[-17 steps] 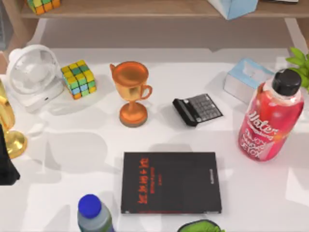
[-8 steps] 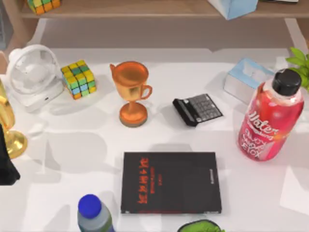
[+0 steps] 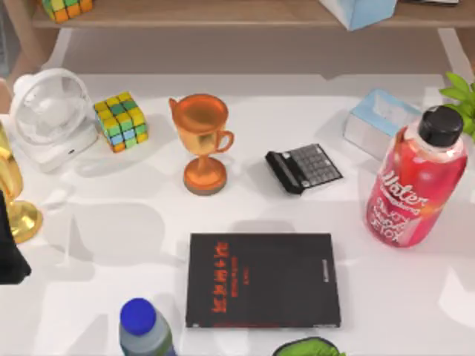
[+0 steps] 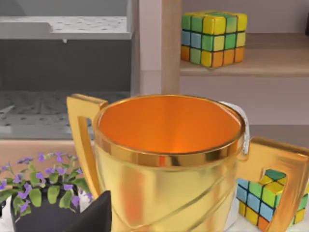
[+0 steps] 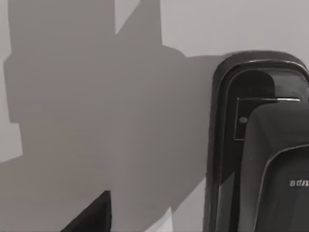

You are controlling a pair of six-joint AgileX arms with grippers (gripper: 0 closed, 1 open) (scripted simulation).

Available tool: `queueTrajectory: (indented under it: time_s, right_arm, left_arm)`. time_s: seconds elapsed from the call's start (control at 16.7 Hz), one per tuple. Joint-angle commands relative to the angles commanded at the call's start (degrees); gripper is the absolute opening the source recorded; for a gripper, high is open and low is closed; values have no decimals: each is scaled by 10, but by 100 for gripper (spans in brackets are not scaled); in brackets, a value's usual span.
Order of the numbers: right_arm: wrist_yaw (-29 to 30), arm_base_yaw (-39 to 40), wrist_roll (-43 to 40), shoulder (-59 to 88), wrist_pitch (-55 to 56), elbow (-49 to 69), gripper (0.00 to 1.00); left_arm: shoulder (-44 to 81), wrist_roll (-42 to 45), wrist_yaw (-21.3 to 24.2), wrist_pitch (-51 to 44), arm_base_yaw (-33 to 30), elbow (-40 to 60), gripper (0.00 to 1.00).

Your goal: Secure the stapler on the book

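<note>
The book [image 3: 263, 279], flat with a black cover and red characters near its left side, lies at the table's front centre. Nothing rests on it. In the right wrist view the stapler [image 5: 263, 150] appears as a black body with a rounded end, lying on the pale table top close below the camera. A dark edge of my right gripper [image 5: 91, 213] shows beside it, apart from the stapler. My left arm [image 3: 9, 252] stays parked at the table's left edge, well left of the book.
Behind the book stand an orange trophy [image 3: 202, 141] and a black calculator [image 3: 303, 167]. A red bottle [image 3: 415, 185] and tissue box [image 3: 378, 119] stand at the right. A blue-capped bottle [image 3: 142, 326] stands front left. A colour cube [image 3: 121, 121], white fan [image 3: 46, 115] and gold trophy [image 4: 169, 159] crowd the left.
The shadow on the table at the front right edge has shifted toward the front. The book, the other objects and the left arm have not moved.
</note>
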Motion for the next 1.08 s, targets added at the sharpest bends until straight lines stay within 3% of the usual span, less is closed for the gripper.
queueTrajectory:
  time_s: [0.24,1.02,1.08]
  right_arm:
    - [0,0,0,1,1,0,100]
    - [0,0,0,1,1,0,2]
    - [0,0,0,1,1,0,0]
  left_arm:
    - [0,0,0,0,0,0,100]
    - [0,0,0,0,0,0,100]
    - [0,0,0,0,0,0,100]
